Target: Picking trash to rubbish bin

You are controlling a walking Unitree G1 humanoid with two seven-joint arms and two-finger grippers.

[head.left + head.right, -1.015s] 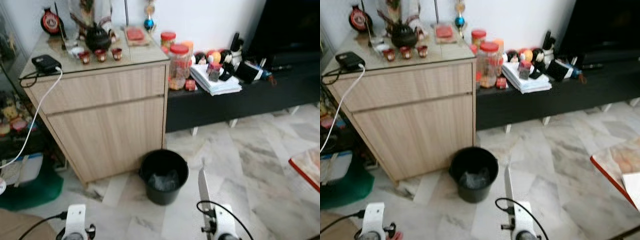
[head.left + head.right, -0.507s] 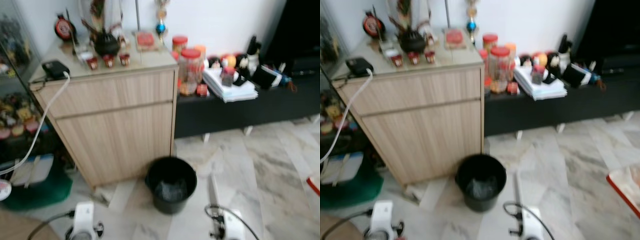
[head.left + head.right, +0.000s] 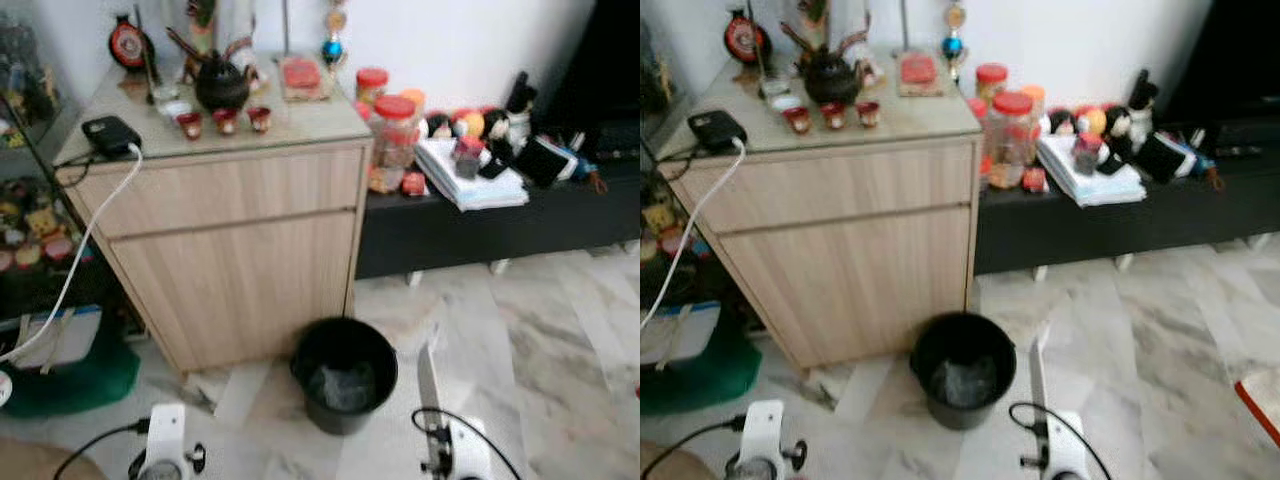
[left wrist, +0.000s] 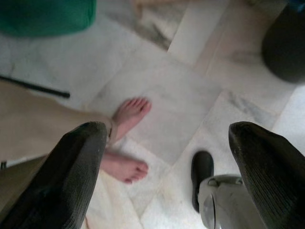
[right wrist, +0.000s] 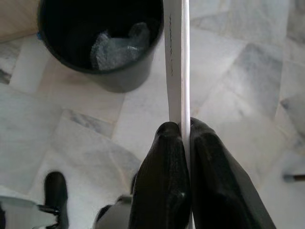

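A black rubbish bin [image 3: 343,372] stands on the marble floor in front of the wooden cabinet, with crumpled clear plastic [image 5: 116,45] inside. My right gripper [image 5: 185,129] is shut on a flat white card [image 5: 176,57] that sticks up edge-on just right of the bin [image 5: 95,43]. In the left eye view the card [image 3: 428,375] rises from my right wrist [image 3: 455,455]. My left gripper [image 4: 167,138] hangs open over the floor, holding nothing.
A light wooden cabinet [image 3: 230,230] carries a teapot, cups and a charger with a white cable. A low black bench [image 3: 500,225] to the right holds jars and papers. A green object [image 3: 70,370] lies at the left. A person's bare feet [image 4: 126,114] stand near my left gripper.
The whole picture has shifted, so the camera moved; cabinet and bin now sit further right in view. The right gripper still holds the white card beside the bin.
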